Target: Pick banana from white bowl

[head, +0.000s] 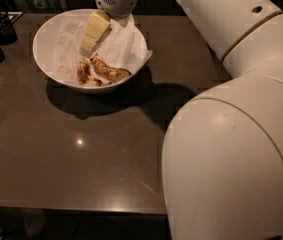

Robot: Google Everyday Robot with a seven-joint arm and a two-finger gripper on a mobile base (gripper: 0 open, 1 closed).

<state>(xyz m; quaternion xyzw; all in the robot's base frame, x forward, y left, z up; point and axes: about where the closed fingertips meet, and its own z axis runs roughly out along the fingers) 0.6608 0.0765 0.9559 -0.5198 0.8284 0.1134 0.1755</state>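
hovering: hand [88,47] over white bowl [42,54] | banana [110,70] just beside hand

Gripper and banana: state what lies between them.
Only crumpled white paper lining the white bowl; in the camera view the gripper hangs just up-left of the banana.

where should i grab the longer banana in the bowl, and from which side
Probably grip the banana at its middle, from straight above, closing across its narrow width. It lies flat on the paper, its left end close to the shorter piece, so the middle is freer. The end effector hangs inside the bowl, up-left of the banana.
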